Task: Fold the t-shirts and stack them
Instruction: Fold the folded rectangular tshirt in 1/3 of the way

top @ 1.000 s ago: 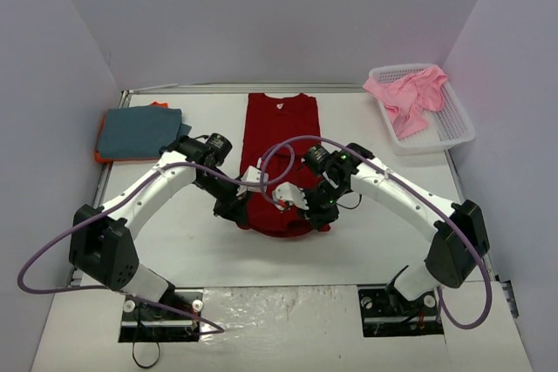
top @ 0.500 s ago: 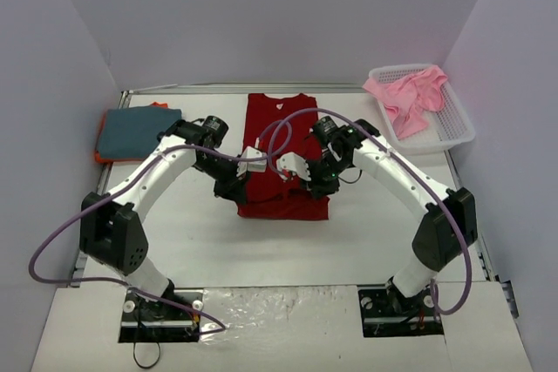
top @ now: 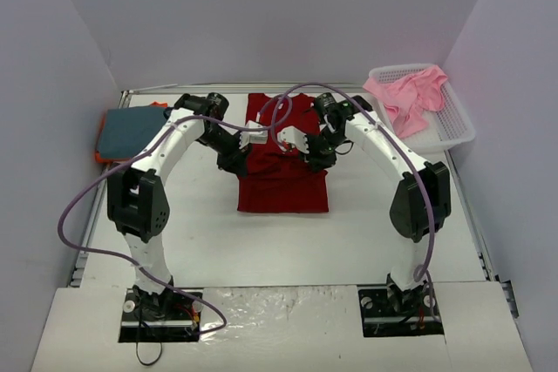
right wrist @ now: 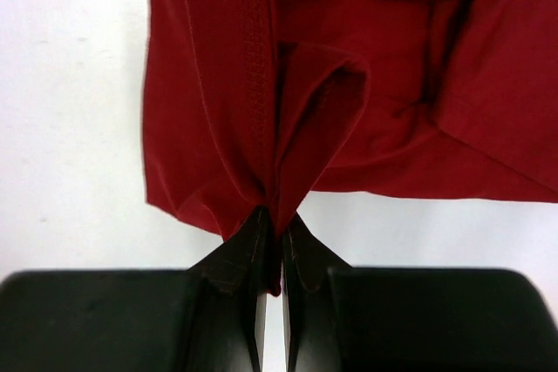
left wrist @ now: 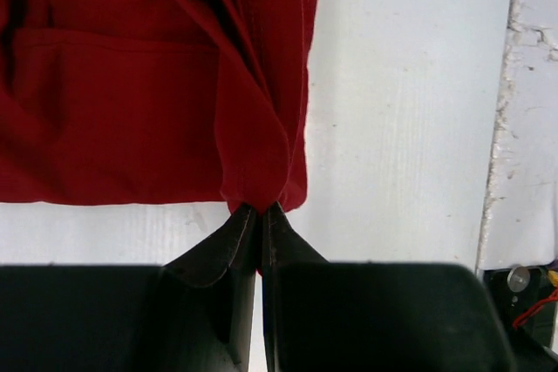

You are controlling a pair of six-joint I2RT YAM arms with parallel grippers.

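The dark red t-shirt (top: pixel 283 176) lies in the middle of the table with its lower half folded up over the rest. My left gripper (top: pixel 237 161) is shut on the hem corner at the shirt's left edge (left wrist: pixel 261 172). My right gripper (top: pixel 316 159) is shut on the hem corner at its right edge (right wrist: pixel 261 145). Both hold the cloth a little above the table. The teal-blue t-shirt (top: pixel 135 131) lies folded at the left on top of the orange t-shirt (top: pixel 157 104). The light pink t-shirt (top: pixel 405 95) lies crumpled in the basket.
The white lattice basket (top: pixel 449 128) stands at the back right corner. The table's raised rim (top: pixel 218 89) runs along the back. Grey walls close in on three sides. Purple cables loop over both arms.
Both grippers have carried the shirt's lower hem from the near side toward the back, folding the lower half up over the body. The arms are now stretched farther out.
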